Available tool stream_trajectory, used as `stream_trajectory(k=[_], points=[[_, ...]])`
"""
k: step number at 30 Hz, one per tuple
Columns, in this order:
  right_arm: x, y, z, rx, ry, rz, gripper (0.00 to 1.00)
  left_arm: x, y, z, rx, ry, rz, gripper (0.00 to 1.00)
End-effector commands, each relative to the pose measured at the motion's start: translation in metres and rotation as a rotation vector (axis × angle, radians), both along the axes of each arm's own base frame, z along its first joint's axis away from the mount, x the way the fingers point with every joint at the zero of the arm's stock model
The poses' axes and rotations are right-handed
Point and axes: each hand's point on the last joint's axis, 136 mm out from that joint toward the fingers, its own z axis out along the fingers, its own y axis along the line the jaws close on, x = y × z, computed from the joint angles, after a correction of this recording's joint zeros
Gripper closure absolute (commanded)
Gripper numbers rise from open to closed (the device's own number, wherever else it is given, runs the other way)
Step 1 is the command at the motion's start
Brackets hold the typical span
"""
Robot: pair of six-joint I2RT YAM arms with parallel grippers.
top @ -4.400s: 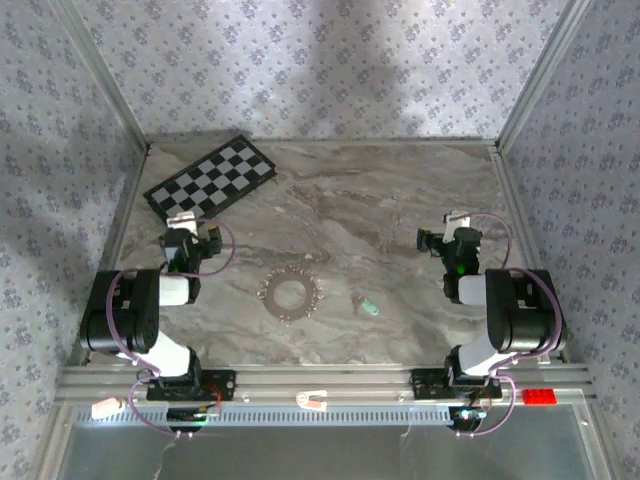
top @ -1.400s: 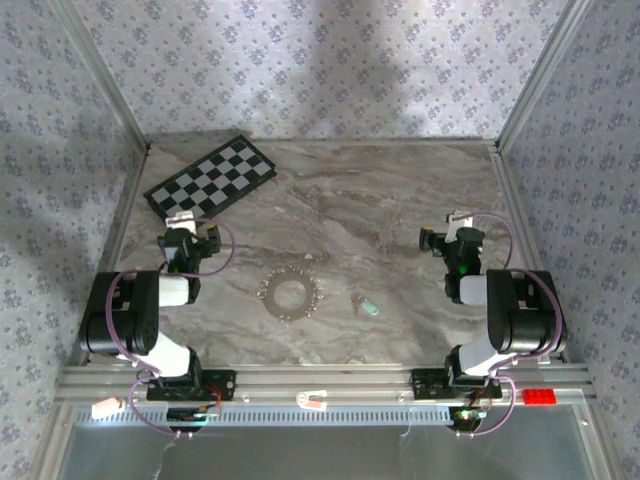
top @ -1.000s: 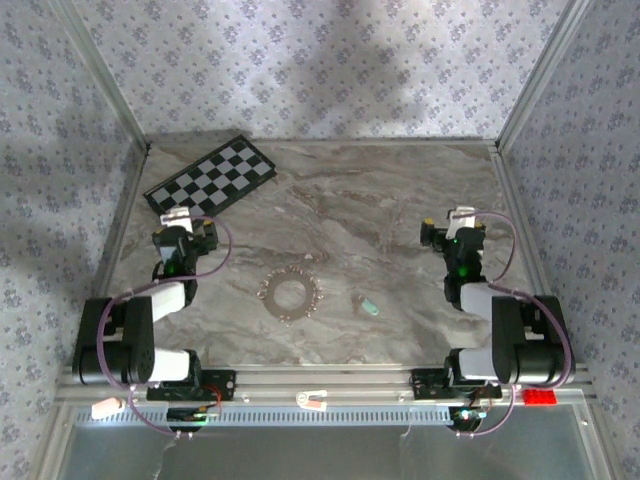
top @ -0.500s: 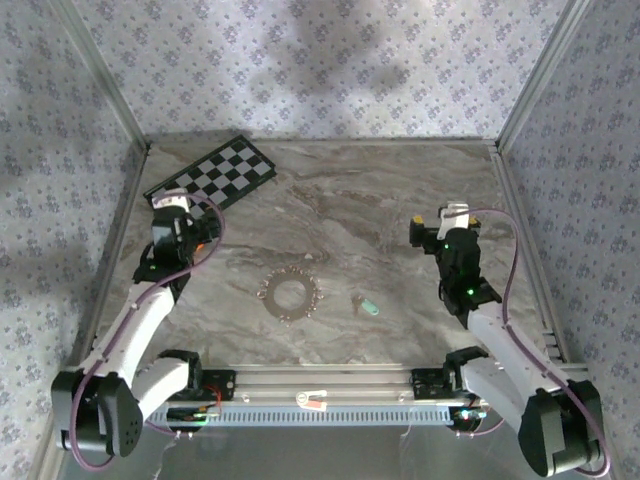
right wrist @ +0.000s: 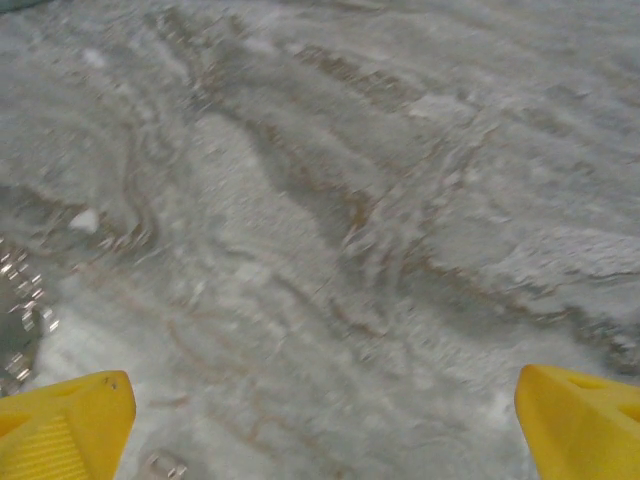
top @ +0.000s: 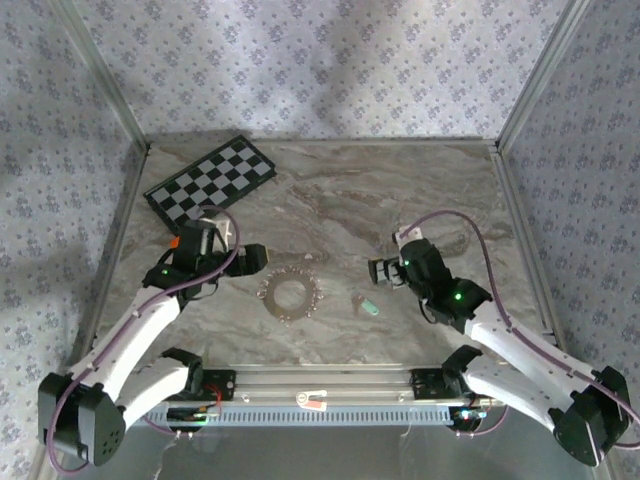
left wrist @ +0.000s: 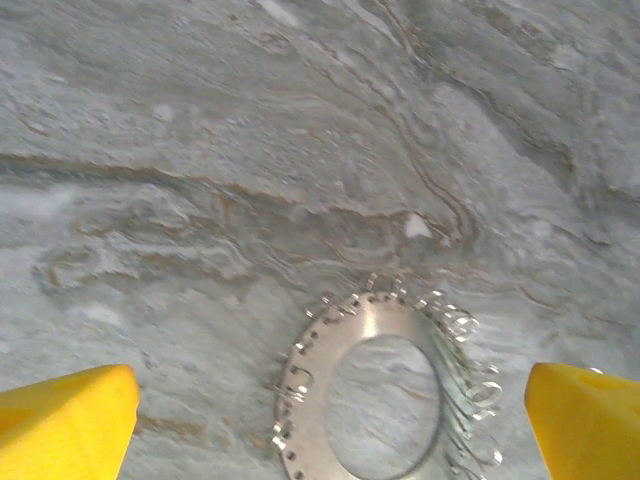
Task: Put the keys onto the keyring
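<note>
Item 1. Table (top: 400,180), grey marbled top, within papered walls. It carried everything listed below.

Item 2. Checkerboard (top: 210,182), black and white, lying flat at the far left corner, well apart from the work and no part of it.

Item 3. Left gripper (top: 260,259), reached in low from the left, with its jaws spread wide and nothing between them. It hung just to the left of the keyring. In its own wrist view the two yellow fingertips (left wrist: 62,420) stood at either bottom corner with the ring lying between and ahead of them, not touched.

Item 4. Right gripper (top: 376,271), reached in from the right, with its jaws likewise wide apart and empty. It hung near the key, on the key's far side, and was not in contact with it.

Item 5. Keyring (top: 274,294), a thin silvery ring fringed all round with small metal loops. It lay flat near the middle of the table, slightly to the left.

Item 6. Key (top: 370,306), with a mint-green head and a short dark blade. It lay flat on the table to the right of the ring, near it but clear of it.

Condition of the work: as judged, barely begun. Both grippers had been brought near their objects, but nothing had been grasped. Picking up the key, steadying the ring and threading the key on all remained to be done.
</note>
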Motion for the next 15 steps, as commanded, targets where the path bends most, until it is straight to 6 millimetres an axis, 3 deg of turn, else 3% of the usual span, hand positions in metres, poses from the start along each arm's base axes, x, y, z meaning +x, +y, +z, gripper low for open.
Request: stream_trajectory(k=[1,8,11,15], points=[[-0.021,0.016,0.000,0.037,0.075,0.049,0.00,-0.031,-0.015,-0.009,-0.055,0.101,-0.082,0.04],[-0.046,0.048,-0.010,0.129,0.162,0.160,0.00,-0.070,-0.040,-0.022,-0.001,0.157,-0.198,0.09],[-0.054,0.053,-0.013,0.145,0.171,0.172,0.00,-0.082,-0.043,-0.031,0.018,0.169,-0.216,0.12],[-0.061,0.051,-0.031,0.146,0.211,0.164,0.00,-0.095,-0.047,-0.040,0.001,0.185,-0.232,0.21]])
